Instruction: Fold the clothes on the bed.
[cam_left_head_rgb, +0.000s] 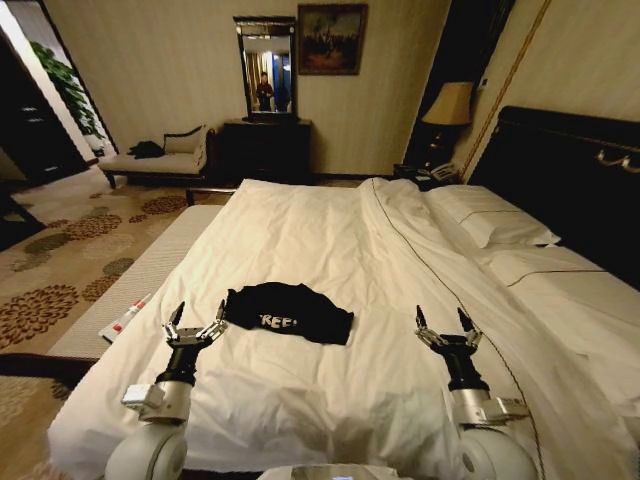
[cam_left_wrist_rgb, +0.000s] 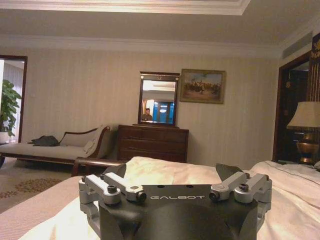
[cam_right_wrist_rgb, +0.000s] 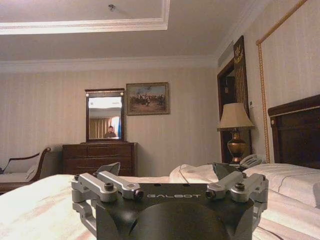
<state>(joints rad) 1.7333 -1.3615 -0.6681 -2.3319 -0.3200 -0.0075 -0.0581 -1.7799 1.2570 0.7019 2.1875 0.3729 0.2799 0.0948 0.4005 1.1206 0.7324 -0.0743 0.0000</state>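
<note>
The clothes (cam_left_head_rgb: 290, 311), a black T-shirt with white lettering, lie crumpled near the foot of the bed (cam_left_head_rgb: 330, 240), on its white duvet. My left gripper (cam_left_head_rgb: 197, 318) hovers open just left of the shirt, its right finger close to the shirt's edge. Out to the right of the shirt, well apart from it, my right gripper (cam_left_head_rgb: 446, 324) is open over bare duvet. In the wrist views each gripper, the left gripper (cam_left_wrist_rgb: 172, 172) and the right gripper (cam_right_wrist_rgb: 167, 171), has its fingers spread with nothing between them.
A padded bench (cam_left_head_rgb: 130, 285) runs along the bed's left side with a small object (cam_left_head_rgb: 126, 318) on it. White pillows (cam_left_head_rgb: 490, 222) and a dark headboard (cam_left_head_rgb: 565, 170) lie to the right. A chaise (cam_left_head_rgb: 160, 158), dresser (cam_left_head_rgb: 265, 150) and lamp (cam_left_head_rgb: 448, 110) stand by the far wall.
</note>
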